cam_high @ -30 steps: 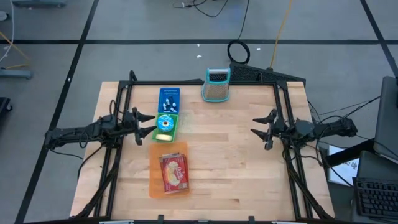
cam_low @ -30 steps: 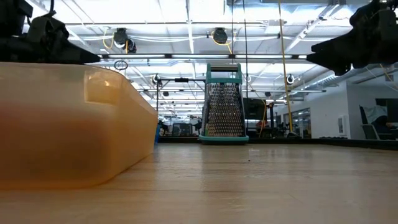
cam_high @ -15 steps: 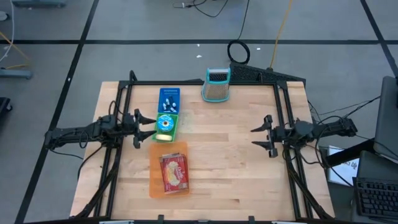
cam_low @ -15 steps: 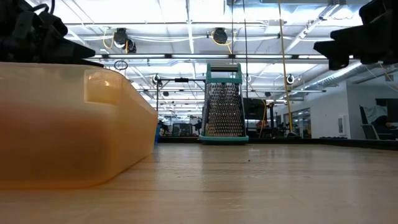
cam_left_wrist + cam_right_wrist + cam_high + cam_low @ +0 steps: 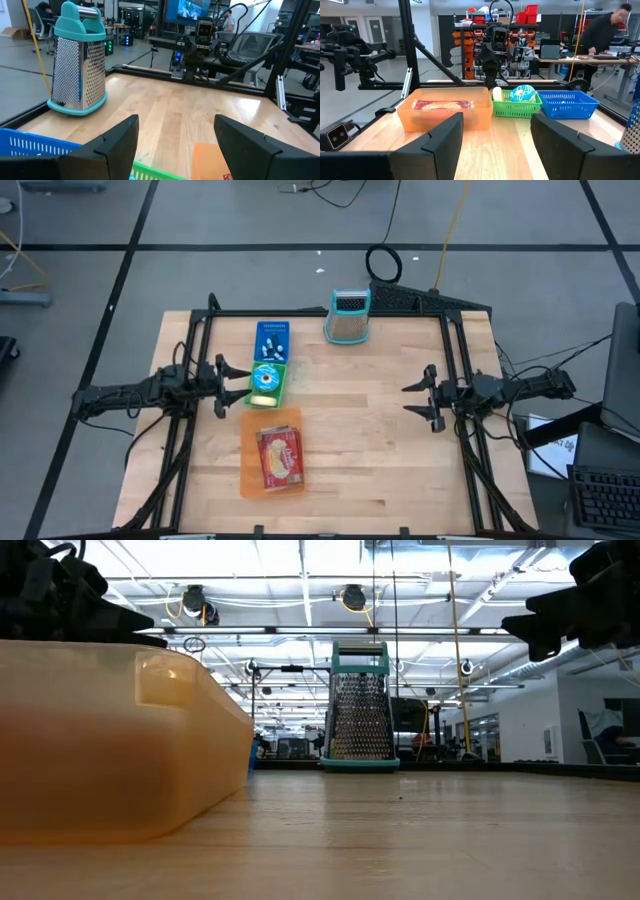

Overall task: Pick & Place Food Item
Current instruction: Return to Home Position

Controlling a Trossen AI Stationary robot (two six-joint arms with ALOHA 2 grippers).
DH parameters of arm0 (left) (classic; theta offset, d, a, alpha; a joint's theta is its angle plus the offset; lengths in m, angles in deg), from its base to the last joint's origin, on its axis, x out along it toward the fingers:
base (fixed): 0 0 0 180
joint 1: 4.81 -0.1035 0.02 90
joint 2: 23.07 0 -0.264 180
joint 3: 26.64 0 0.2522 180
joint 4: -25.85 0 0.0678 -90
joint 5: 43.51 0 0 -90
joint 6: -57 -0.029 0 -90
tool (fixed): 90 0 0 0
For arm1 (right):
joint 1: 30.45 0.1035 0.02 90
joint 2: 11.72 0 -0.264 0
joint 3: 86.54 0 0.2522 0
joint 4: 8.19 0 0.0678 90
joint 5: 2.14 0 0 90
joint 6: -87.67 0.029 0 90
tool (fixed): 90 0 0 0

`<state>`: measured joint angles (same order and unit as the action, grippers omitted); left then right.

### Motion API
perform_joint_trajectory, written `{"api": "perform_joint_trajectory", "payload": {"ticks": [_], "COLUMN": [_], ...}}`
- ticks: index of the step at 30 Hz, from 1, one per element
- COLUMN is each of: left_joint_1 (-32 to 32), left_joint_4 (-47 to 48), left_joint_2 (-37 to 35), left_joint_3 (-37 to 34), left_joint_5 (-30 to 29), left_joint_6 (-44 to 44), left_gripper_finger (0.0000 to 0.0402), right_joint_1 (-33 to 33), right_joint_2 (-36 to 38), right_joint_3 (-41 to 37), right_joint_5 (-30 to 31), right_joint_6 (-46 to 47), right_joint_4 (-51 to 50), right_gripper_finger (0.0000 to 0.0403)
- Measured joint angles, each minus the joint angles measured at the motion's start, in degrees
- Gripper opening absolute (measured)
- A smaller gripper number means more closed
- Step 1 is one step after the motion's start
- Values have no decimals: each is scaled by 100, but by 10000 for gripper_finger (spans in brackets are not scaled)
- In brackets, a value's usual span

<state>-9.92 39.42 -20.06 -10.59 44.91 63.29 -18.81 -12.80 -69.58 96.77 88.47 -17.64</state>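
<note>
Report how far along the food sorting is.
Done: donuts sit in the green bin, and a red packet lies in the orange bin. In hand: nothing. The left gripper beside the green bin and the right gripper over the table are both open and empty. Left: only parking the arms, it seems.

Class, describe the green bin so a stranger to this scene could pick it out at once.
On the wooden table, three bins line up along its left side. The green bin is the middle one, between the blue bin and the orange bin. It alone is green and holds a blue-iced donut.
</note>
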Motion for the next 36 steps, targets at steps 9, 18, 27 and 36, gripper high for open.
{"api": "perform_joint_trajectory", "payload": {"ticks": [9, 18, 27, 36], "left_joint_1": [0, 0, -2, -1], "left_joint_4": [0, 0, -2, -2], "left_joint_2": [0, 0, 0, 0], "left_joint_3": [0, 0, 0, 0], "left_joint_5": [2, 0, 0, 0], "left_joint_6": [2, 1, 6, 6], "left_gripper_finger": [258, 257, 257, 257], "right_joint_1": [0, 0, 0, 0], "right_joint_2": [0, 0, 0, 0], "right_joint_3": [-6, -8, -8, -8], "right_joint_5": [4, 4, 1, 1], "right_joint_6": [4, 3, 4, 4], "right_joint_4": [61, 79, 81, 81], "right_gripper_finger": [224, 222, 220, 223]}}
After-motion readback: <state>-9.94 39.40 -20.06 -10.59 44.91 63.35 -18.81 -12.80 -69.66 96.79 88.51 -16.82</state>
